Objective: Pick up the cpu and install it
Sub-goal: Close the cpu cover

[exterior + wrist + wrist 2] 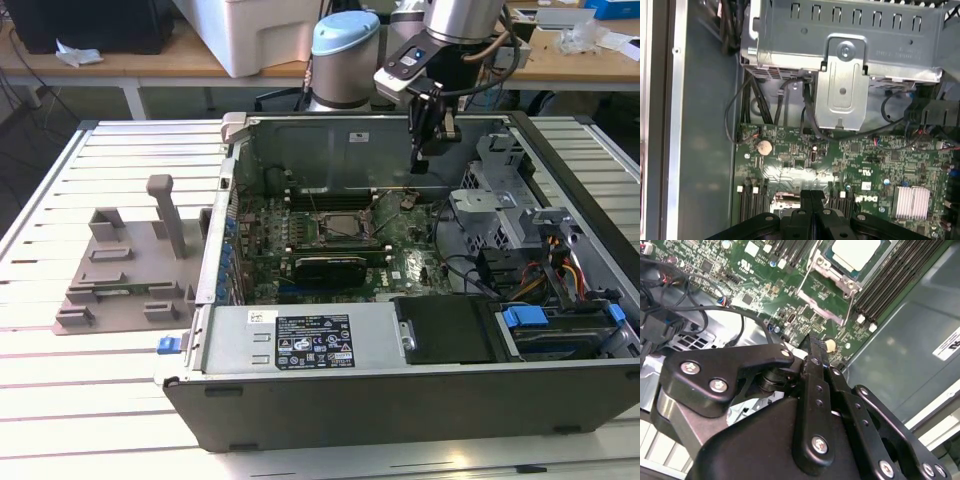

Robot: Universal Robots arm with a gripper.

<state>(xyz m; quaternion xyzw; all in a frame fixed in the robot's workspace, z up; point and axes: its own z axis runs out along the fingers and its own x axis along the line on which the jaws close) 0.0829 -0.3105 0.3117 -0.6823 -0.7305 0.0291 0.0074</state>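
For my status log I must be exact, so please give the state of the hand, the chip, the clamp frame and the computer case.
hand: shut, holding nothing visible, over the board
chip: lying in its socket, not held
clamp frame: appears open, swung off the chip
computer case: lying on its side, cover off

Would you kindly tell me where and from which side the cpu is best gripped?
Judging by its pose, grip the cpu by two opposite edges of its thin rim, coming straight down from above: it lies flat, face up, inside the socket frame on the motherboard, so only the edges offer the jaws a hold, if the frame leaves them room.
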